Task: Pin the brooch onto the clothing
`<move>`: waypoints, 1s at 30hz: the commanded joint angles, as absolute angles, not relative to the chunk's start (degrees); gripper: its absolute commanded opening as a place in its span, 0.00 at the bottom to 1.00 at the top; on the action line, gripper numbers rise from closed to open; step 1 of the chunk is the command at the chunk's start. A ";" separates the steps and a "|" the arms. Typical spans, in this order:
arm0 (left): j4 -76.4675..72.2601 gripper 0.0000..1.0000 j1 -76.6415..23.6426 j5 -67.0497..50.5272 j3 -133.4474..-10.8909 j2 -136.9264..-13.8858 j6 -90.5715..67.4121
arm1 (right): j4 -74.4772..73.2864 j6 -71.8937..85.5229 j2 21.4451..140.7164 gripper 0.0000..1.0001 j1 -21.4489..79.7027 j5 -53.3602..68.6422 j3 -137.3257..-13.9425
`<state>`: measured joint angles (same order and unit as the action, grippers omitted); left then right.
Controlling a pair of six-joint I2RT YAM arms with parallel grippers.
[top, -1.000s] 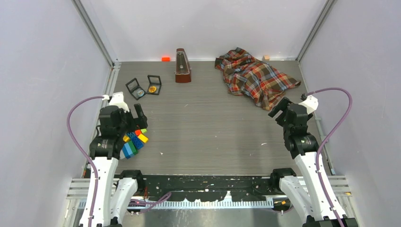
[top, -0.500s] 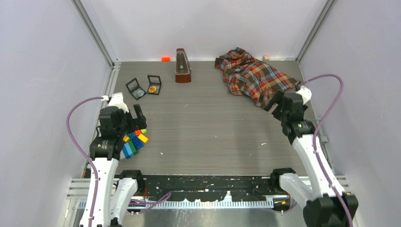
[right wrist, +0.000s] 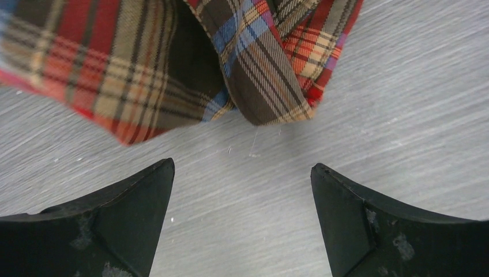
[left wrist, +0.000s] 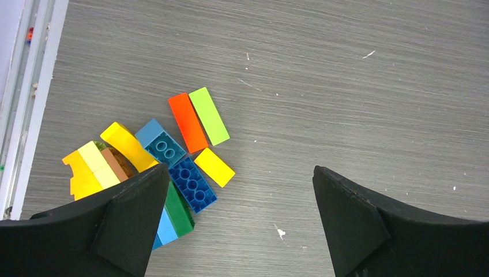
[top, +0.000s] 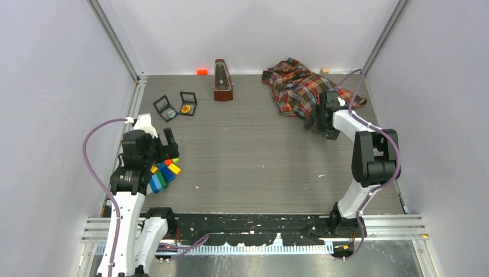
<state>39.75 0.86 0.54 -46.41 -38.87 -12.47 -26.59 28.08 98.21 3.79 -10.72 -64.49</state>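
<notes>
Shirt [top: 294, 86]: crumpled, long axis far-left to near-right; near edge partly hidden.
Right gripper [right wrist: 242, 167]: wide apart, empty, just beside shirt hem.
Left gripper [left wrist: 239, 170]: wide apart, empty.

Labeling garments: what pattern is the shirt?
Plaid, in red, brown and light-blue checks; the shirt shows best in the right wrist view.

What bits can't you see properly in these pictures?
1. Top view: what lies inside the two small black cases is too small to name.
2. Right wrist view: the plaid shirt is cut off by the top edge, so no collar or buttons show.
3. Top view: the right arm covers the shirt's near edge.
4. Left wrist view: a left finger hides part of the block pile.
</notes>
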 commanded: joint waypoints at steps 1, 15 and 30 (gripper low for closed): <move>38.24 1.00 1.05 0.26 -46.32 -38.27 -11.08 | -24.39 26.84 102.78 0.91 3.86 -10.92 -70.13; 38.06 1.00 1.08 -2.45 -46.23 -38.53 -10.57 | -28.07 22.43 112.04 0.83 3.78 -20.65 -78.74; 37.68 0.89 -8.89 -11.57 -49.31 -44.45 -12.24 | -38.35 17.39 95.78 0.00 3.84 -20.27 -88.89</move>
<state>39.51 -1.89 -8.64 -46.44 -41.65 -11.09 -34.28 18.26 110.67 3.79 -20.38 -83.88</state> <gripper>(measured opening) 0.889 0.076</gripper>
